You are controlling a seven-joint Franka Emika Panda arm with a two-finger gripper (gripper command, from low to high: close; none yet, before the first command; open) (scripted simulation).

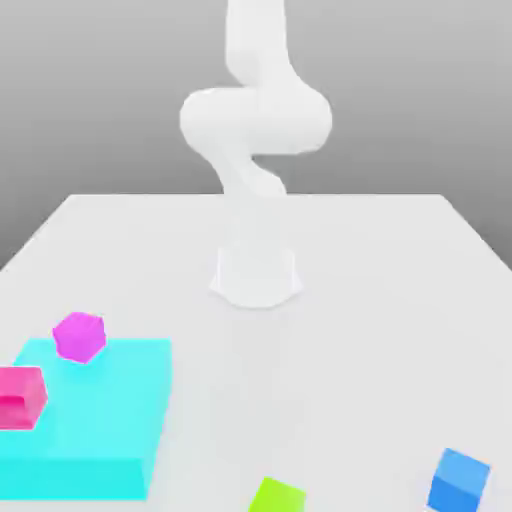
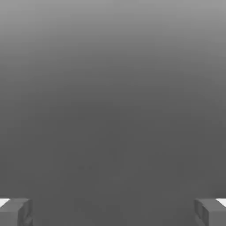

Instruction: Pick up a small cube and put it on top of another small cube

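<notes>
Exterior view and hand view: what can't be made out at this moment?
- Green cube: cut off by the exterior view's bottom edge.
- Pink cube: cropped by the exterior view's left edge.
- Arm: its upper part runs off the top edge.
- Fingers: hand view catches just the tips, wide apart, over plain grey.

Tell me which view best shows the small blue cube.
The exterior view: the small blue cube sits on the white table near the view's lower right. The hand view shows grey background between the end effector's open fingertips, no cube.
</notes>
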